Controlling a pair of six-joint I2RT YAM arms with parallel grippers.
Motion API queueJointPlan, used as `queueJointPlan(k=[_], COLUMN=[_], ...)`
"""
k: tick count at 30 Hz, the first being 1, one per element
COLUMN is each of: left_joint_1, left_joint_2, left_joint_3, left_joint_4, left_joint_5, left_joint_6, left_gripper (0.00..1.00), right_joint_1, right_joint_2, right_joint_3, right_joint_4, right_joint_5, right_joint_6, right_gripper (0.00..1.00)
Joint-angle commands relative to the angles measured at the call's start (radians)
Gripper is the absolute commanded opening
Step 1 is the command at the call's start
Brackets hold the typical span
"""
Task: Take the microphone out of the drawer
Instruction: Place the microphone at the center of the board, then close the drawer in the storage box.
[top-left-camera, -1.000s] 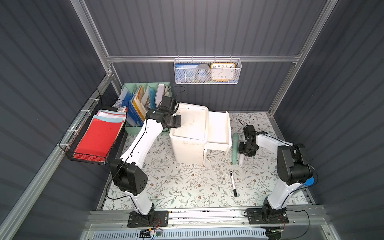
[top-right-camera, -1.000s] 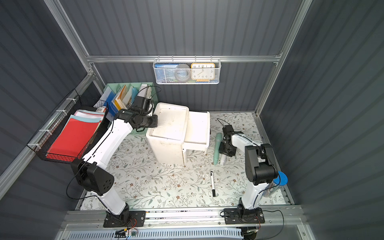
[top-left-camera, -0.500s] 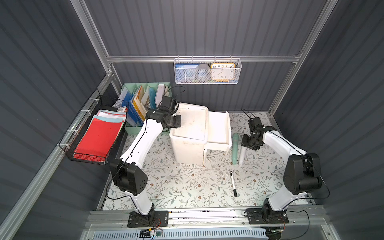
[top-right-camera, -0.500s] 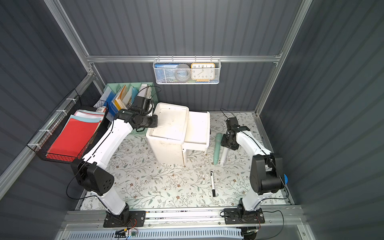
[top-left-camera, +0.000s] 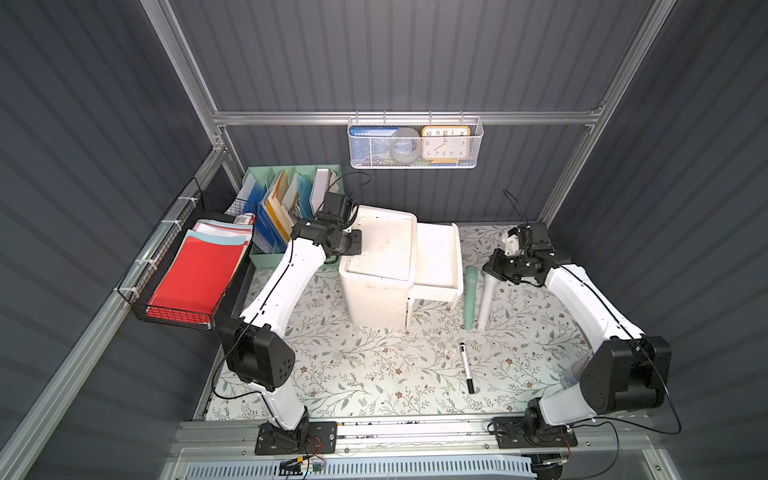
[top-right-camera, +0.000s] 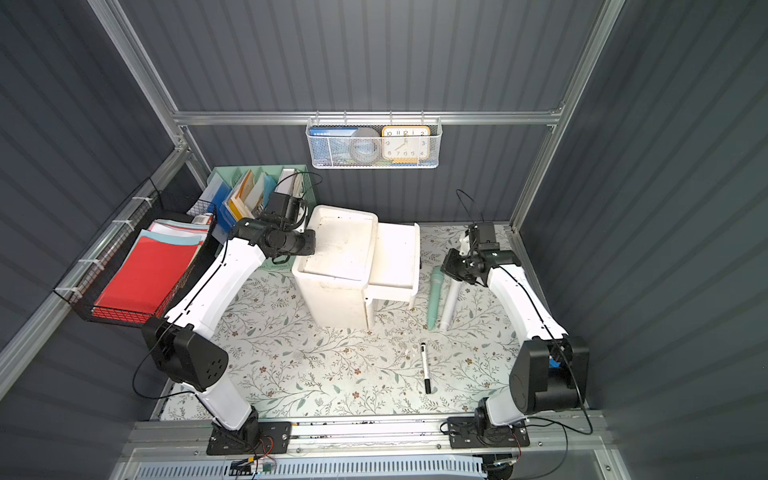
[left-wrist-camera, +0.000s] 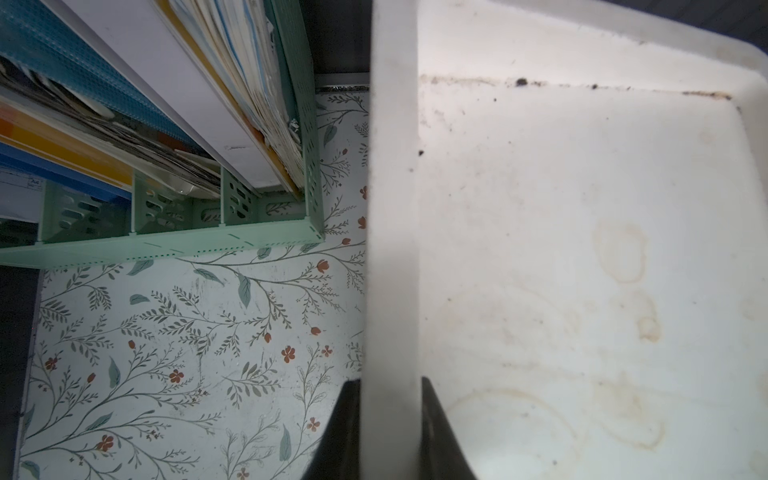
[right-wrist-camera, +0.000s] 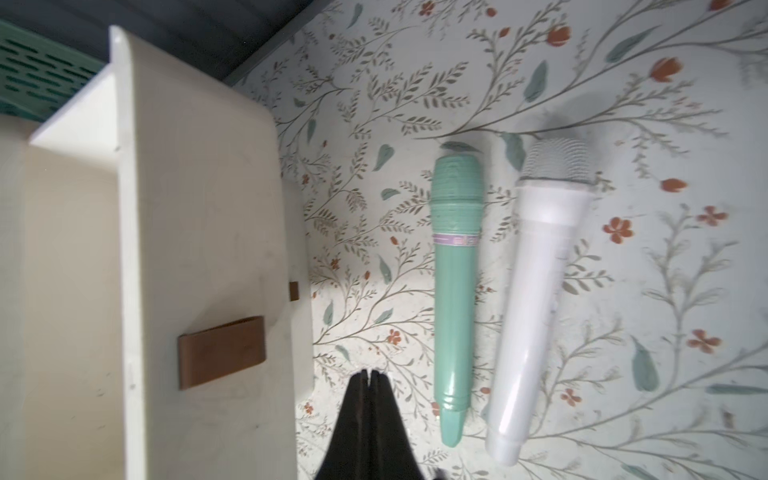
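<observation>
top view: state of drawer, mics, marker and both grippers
drawer, open, empty
green mic, lying on table, out of drawer
white mic, lying beside it
marker, lying on table
left gripper, shut on cabinet rim
right gripper, shut, empty

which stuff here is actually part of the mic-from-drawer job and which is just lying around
Job:
- open drawer
- white drawer unit, with the left hand clamped on its top rim
- green microphone and white microphone, lying beside it
- right hand, shut and empty

Lying about:
- marker
- file organiser
- red folders
- wall basket with clock
</observation>
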Motion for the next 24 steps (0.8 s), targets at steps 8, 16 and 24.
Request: queueJointPlan(k=[8, 16, 24], left_joint_1=[0.018, 0.018, 0.018], left_joint_2=[-0.024, -0.032, -0.035], left_joint_3=[-0.004, -0.010, -0.013], left_joint_4=[0.124, 0.128, 0.130], left_joint_5=[0.028, 0.031, 0.038], left_joint_6=[-0.088, -0.094, -0.098], left_gripper=[0.04, 0.04, 0.04], right_joint_1=[0.001, 0.010, 0.025], right_joint_2=[0.020, 0.041, 0.064], right_joint_3=[-0.031, -0.032, -0.032], right_joint_4=[0.181, 0.199, 0.226], right_joint_5=[-0.329, -0.362, -0.370], right_joint_6=[0.090, 0.102, 0.118], right_gripper=[0.00, 0.00, 0.00])
